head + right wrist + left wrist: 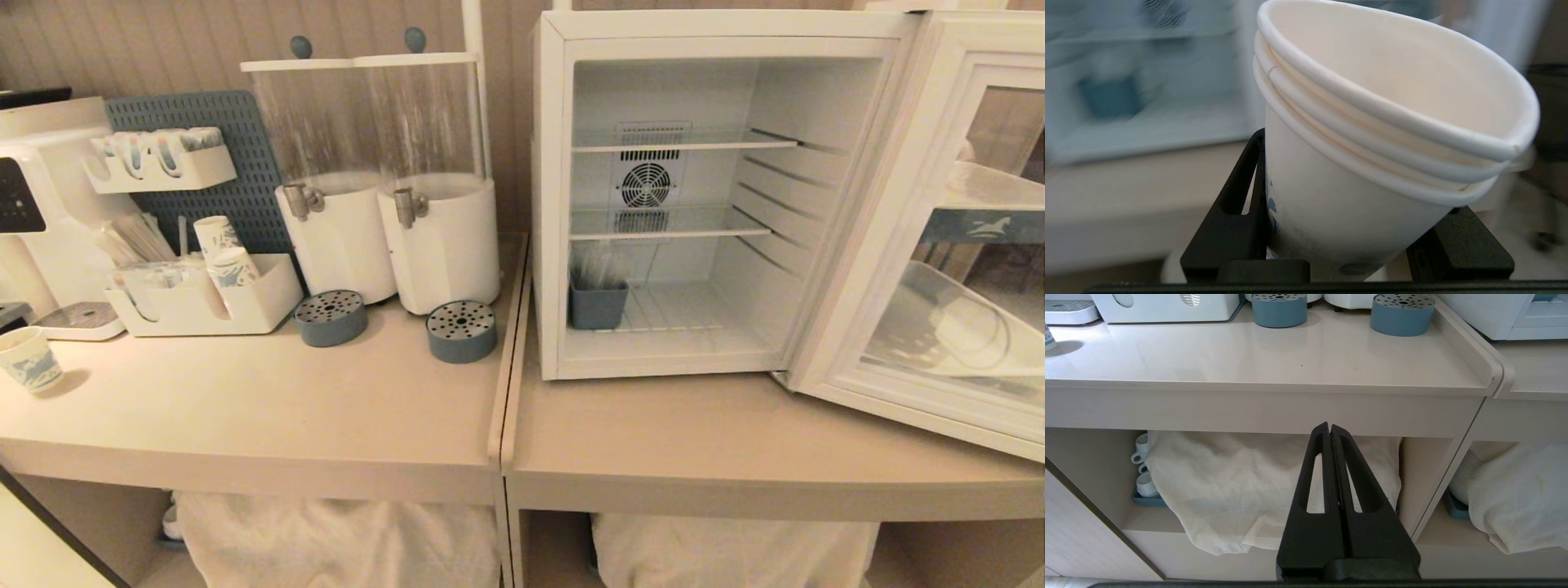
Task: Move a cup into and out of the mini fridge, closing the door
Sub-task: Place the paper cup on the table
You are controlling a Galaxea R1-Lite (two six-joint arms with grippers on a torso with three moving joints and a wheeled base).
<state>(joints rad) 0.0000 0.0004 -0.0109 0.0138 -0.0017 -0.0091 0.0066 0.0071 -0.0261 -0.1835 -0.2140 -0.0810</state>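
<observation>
In the right wrist view my right gripper (1355,175) is shut on the cup (1355,171), a white paper cup with blue print low on its wall. It shows three rolled rims nested one in another and leans in the grip. One black finger (1241,204) presses its side. Behind it, blurred, is the mini fridge (1147,102). In the head view the mini fridge (551,204) stands with its inside exposed. The door (939,245) is swung wide to the right. Neither arm shows in the head view. My left gripper (1329,426) is shut and empty, parked below the counter edge.
A blue-grey holder (598,302) sits on the fridge floor at the left. On the left counter are two drink dispensers (392,229), two round drip trays (461,331), an organiser with cups (212,302) and another paper cup (28,359). Cloths (1249,486) cover the shelves below.
</observation>
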